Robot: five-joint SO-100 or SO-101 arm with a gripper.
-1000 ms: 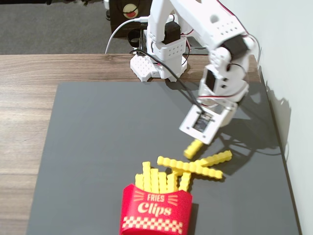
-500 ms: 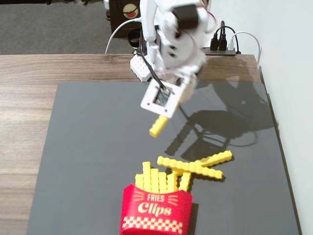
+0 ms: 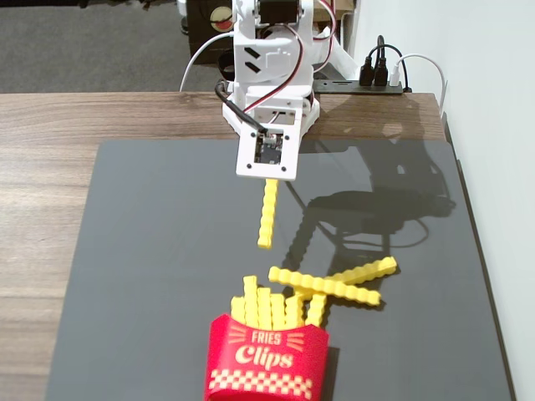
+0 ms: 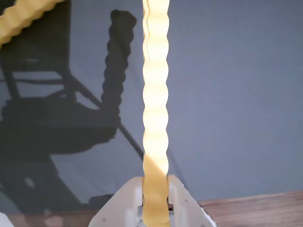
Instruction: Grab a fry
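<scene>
The hand [image 4: 155, 201] is clamped on one end of the wavy-edged, bright-yellow fry [image 3: 267, 214].

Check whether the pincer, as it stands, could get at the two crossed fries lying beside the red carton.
Probably not yet: the pincer is shut on a fry held above the mat. The crossed fries lie uncovered beside the carton, so the way looks free otherwise.

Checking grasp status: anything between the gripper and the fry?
Nothing visible. The gripper is already shut on the fry, which hangs clear above the dark mat, apart from the carton and loose fries.
</scene>
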